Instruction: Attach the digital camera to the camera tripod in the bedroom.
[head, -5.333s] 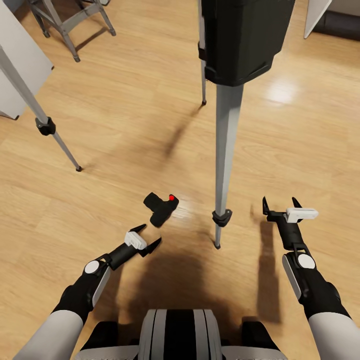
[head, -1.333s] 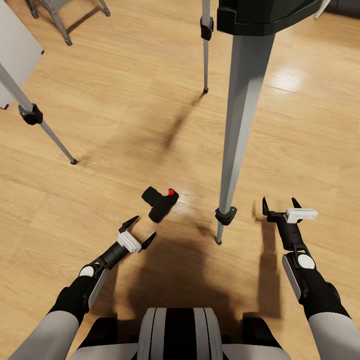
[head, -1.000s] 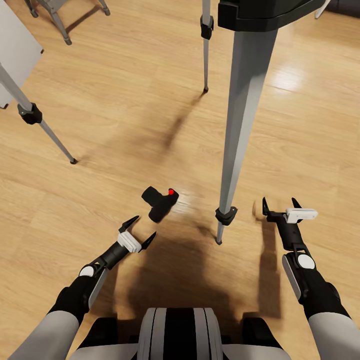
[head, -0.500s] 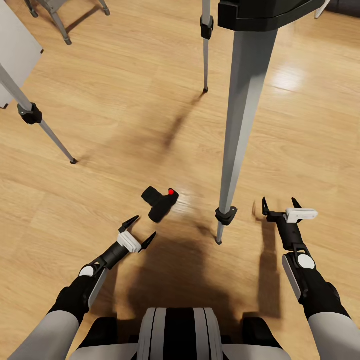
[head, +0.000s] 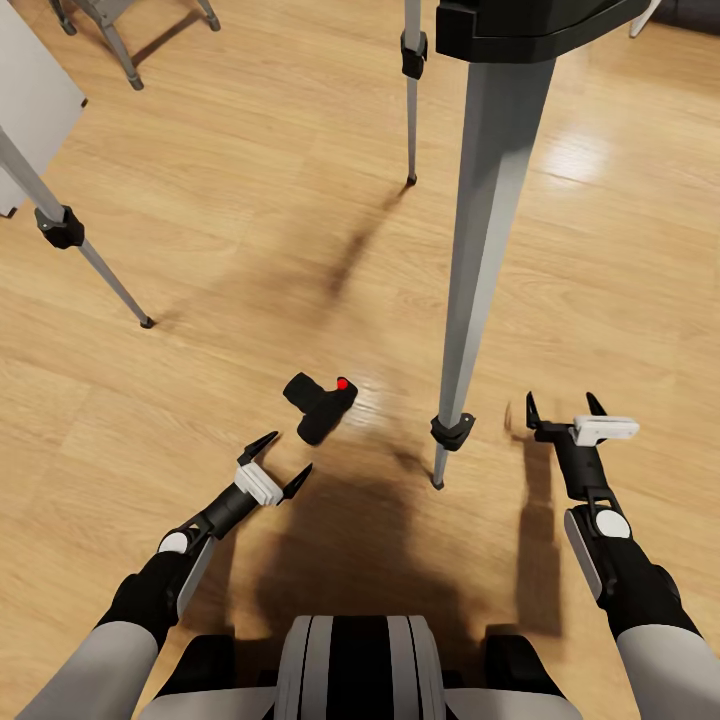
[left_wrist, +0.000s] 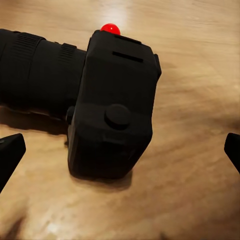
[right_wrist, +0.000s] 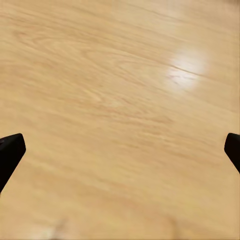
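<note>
Digital camera, small matte-black body with a short lens and round red button (head: 321, 404), lies on the light wood plank floor (head: 250, 220), just ahead of your left gripper (head: 281, 462). Left jaws spread wide, empty, not touching it; in the left wrist view the camera (left_wrist: 95, 100) sits between the two black fingertips (left_wrist: 10, 152), lens pointing sideways. Right gripper (head: 561, 404) has jaws open too, nothing held, hovering over bare floor (right_wrist: 120, 100) just right of the tripod's near leg. Tall silver-grey camera tripod with black collars (head: 485, 230) stands straddling the camera; black foot lands between camera and right gripper. Black tripod head at the head view's top edge.
</note>
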